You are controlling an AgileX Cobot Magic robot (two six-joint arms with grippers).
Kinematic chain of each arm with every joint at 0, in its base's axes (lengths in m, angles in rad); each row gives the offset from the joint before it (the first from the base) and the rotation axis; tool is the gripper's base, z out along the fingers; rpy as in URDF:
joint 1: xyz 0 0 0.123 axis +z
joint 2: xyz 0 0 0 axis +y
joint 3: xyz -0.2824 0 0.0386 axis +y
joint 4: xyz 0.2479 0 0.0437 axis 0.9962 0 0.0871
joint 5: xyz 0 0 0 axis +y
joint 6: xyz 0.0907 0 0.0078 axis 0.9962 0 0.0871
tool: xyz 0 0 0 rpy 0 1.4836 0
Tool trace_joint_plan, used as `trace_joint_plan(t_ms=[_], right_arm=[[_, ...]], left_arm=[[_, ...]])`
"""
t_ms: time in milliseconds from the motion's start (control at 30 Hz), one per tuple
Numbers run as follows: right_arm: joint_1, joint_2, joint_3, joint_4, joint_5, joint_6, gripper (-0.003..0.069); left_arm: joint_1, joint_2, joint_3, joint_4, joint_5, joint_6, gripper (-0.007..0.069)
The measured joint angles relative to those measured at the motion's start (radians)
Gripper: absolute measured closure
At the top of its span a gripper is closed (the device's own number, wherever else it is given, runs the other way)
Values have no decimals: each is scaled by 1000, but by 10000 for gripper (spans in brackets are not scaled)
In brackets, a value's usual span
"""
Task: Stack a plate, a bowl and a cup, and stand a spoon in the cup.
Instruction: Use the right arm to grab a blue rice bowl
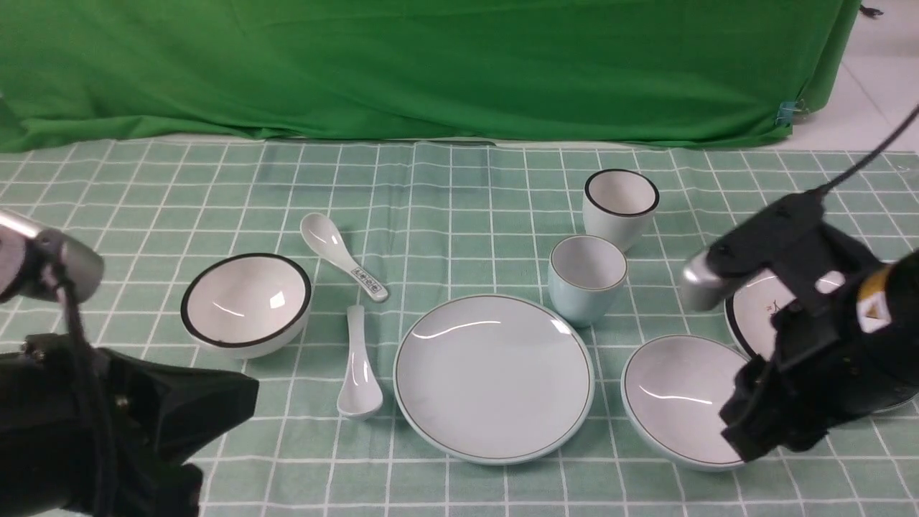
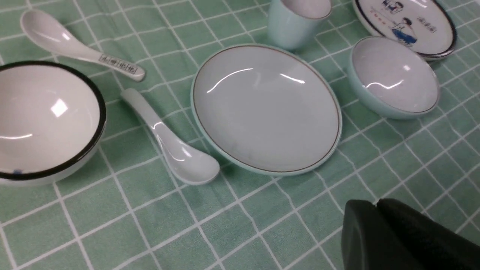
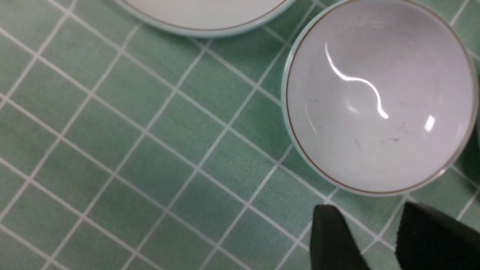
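Observation:
The pale blue-grey plate (image 1: 494, 378) (image 2: 266, 108) lies at the table's middle front. The shallow pale blue bowl (image 1: 675, 398) (image 2: 393, 77) (image 3: 378, 93) sits to its right. The pale blue cup (image 1: 586, 278) (image 2: 294, 20) stands behind the plate. The plain white spoon (image 1: 357, 366) (image 2: 168, 144) lies left of the plate. My right gripper (image 1: 747, 431) (image 3: 369, 221) is open and empty, well above the table, near the bowl's right side. My left gripper (image 1: 237, 402) (image 2: 375, 204) is shut and empty, raised at the front left.
A white black-rimmed bowl (image 1: 246, 301) (image 2: 41, 120) sits at the left, a printed-handle spoon (image 1: 341, 262) (image 2: 78, 47) behind the plain one. A white black-rimmed cup (image 1: 620, 205) stands behind the blue cup. A cartoon plate (image 1: 764, 312) (image 2: 407, 24) lies under my right arm.

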Motion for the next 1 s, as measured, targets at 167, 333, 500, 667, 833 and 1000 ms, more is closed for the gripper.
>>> trace_joint_plan(t_ms=[167, 333, 500, 667, 833, 1000], right_arm=[[0, 159, -39, 5, -18, -8, 280], [0, 274, -40, 30, -103, -11, 221], [0, 347, -41, 34, -170, -15, 198], [0, 416, -41, 34, -215, -20, 197], [0, 448, -41, 33, -222, -37, 219], [0, 461, -48, 16, -219, -59, 328]], left_arm=[[0, -130, 0, -10, 9, 5, 608], [0, -226, 0, -10, -6, 11, 608], [0, -238, 0, -14, -25, 24, 608], [0, -238, 0, -14, -32, 26, 608], [0, -238, 0, -15, -32, 27, 608], [0, -238, 0, -15, -32, 27, 608]])
